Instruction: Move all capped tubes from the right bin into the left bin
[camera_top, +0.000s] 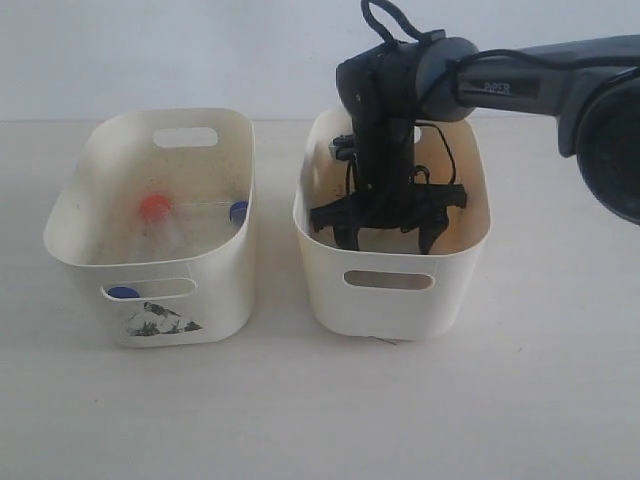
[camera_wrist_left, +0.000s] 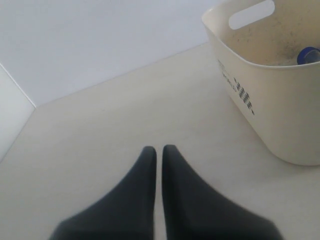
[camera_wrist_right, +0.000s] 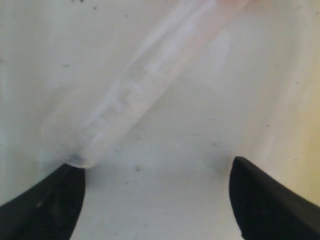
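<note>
On the floor of the right bin, just ahead of the right gripper: one clear capped tube, lying flat. Jaws wide apart, nothing held. Probably light, stiff, slick, prone to rolling; best pinched across mid-barrel.

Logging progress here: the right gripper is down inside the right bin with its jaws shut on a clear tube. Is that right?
Not shut: in the right wrist view the right gripper has its jaws wide open, and the clear tube lies ungripped on the floor. The gripper is indeed down inside the right bin.
</note>
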